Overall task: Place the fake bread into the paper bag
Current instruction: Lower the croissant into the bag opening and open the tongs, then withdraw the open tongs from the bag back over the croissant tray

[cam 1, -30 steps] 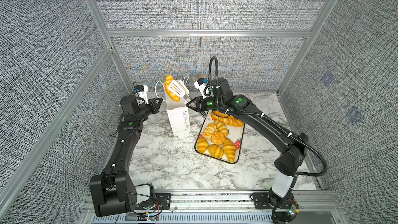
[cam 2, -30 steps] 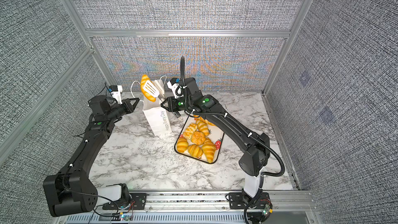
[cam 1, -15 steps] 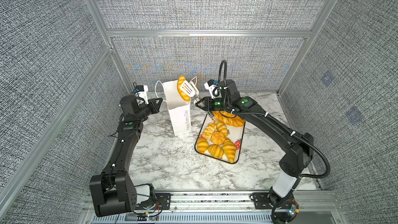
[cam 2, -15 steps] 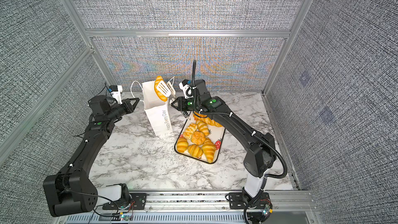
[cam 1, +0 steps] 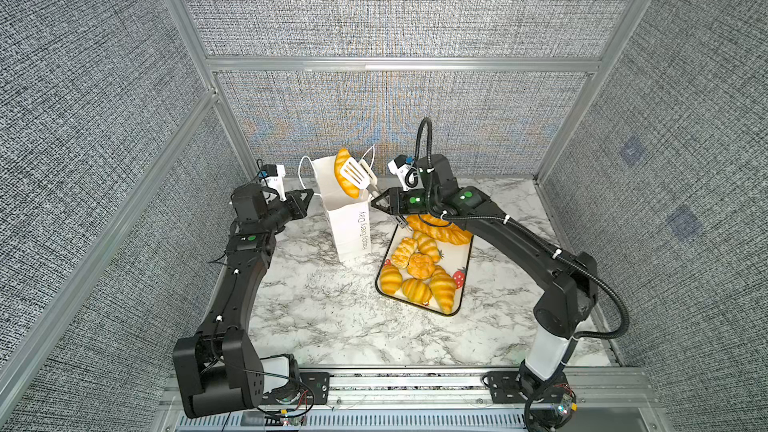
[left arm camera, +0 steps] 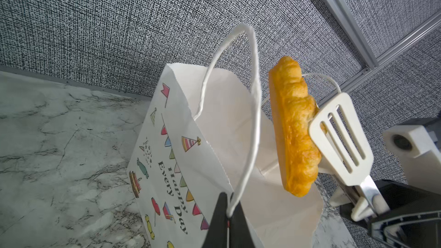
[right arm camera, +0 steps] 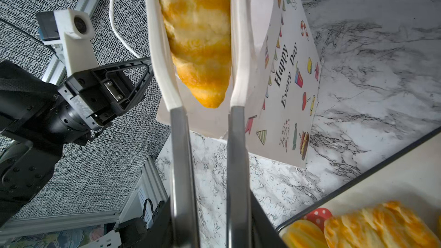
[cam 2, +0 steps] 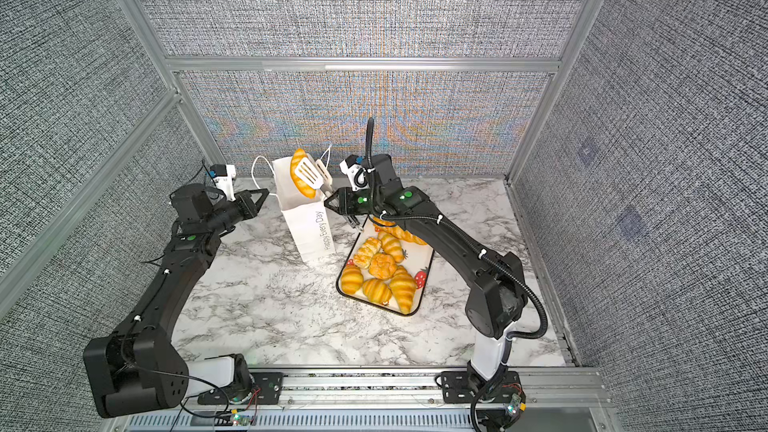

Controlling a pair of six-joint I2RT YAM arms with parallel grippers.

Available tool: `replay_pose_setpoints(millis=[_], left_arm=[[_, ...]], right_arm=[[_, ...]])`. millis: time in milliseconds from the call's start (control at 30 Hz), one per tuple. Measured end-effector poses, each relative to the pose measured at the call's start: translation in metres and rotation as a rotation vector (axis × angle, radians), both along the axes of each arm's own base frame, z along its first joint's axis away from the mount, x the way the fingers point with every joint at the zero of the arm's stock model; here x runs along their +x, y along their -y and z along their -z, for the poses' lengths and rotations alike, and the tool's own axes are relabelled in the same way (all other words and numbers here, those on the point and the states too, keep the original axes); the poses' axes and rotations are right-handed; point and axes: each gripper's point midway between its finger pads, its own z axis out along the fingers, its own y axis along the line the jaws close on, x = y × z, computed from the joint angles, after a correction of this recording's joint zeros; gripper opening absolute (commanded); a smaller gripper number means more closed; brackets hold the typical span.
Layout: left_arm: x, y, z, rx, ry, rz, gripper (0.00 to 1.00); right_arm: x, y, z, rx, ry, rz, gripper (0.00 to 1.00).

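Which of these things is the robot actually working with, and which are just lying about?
In the job:
- glossy golden toy croissant, pinched in white slotted plastic tongs held by the right gripper
- tall white paper bag, its cord handle held by the left gripper
- golden toy pastries waiting

Just there:
- white strawberry-print tray under them
- marble tabletop

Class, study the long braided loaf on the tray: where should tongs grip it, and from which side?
Probably grip the long braided loaf at mid-length, across its narrow width, from above: it lies flat across the far end of the tray, croissants crowding its near side.
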Motion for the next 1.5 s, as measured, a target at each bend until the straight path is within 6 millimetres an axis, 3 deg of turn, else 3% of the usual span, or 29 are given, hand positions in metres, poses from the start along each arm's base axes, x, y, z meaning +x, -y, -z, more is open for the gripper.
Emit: replay_pose_setpoints(millis=[400, 667, 1133, 1500], left_arm=[[-0.001, 0.001, 0.0, -0.004, -0.002, 0.008, 0.0], [0.0, 0.002, 0.001, -0.007, -0.006, 0.01, 0.0], [-0.001, 0.002, 0.001, -0.014, -0.009, 0.012, 0.0], [0.0, 0.002, -0.001, -0.014, 0.0, 0.015, 0.0]], right_arm=[[-0.003, -0.004, 0.003, -0.018, -0.016, -0.013, 0.57], [-0.001, -0.006, -0.003, -0.014, 0.001, -0.018, 0.58], [-0.009, -0.003, -0.044, -0.004, 0.072, -0.033, 0.57], [-0.021, 0.017, -0.071, -0.019, 0.133, -0.001, 0.57]])
